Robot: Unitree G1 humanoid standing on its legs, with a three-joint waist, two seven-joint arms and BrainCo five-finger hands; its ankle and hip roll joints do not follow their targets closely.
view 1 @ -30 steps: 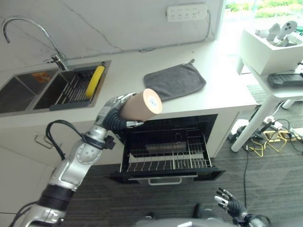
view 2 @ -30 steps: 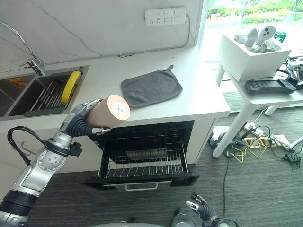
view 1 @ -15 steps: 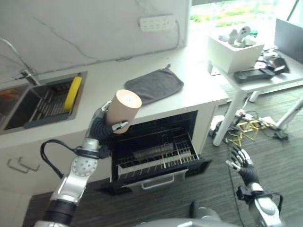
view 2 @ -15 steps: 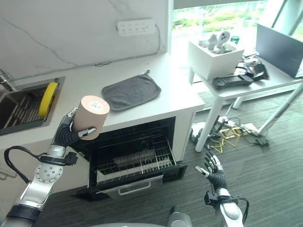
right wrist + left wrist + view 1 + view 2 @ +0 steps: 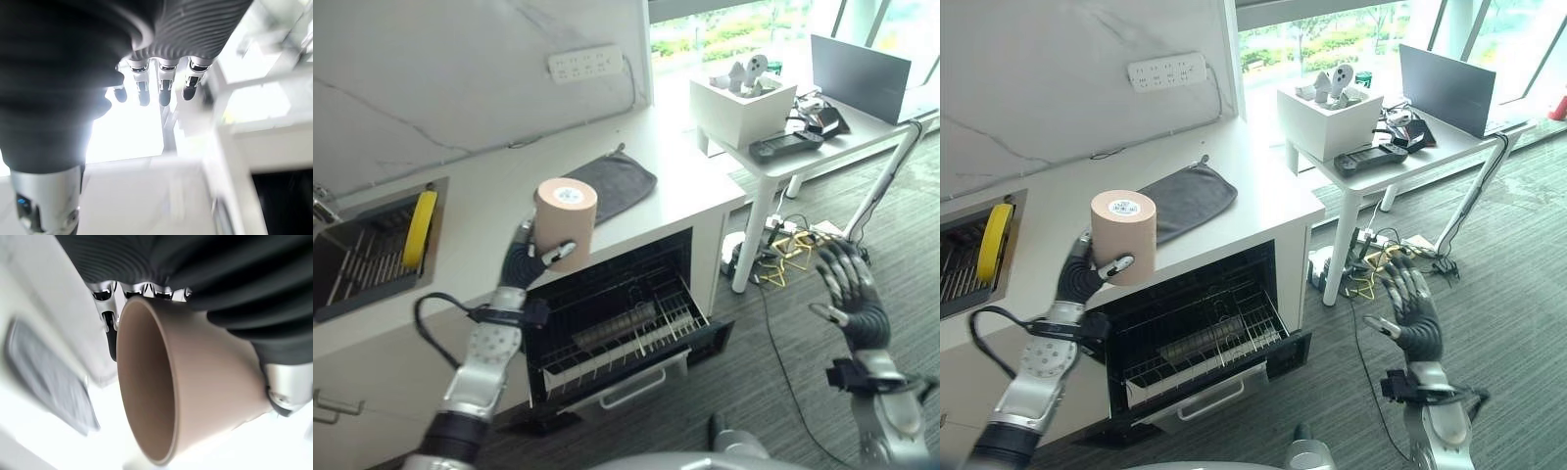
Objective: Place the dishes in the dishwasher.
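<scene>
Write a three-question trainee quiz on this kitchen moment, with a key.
1. True or false: the left hand is curled round the tan cup, held bottom up.
2. The yellow dish stands in: A) the dishwasher rack; B) the sink; C) on the grey cloth.
3. Fill in: the right hand, raised over the floor, is ____.

Key: 1 true; 2 B; 3 open, with its fingers spread and holding nothing.
</scene>
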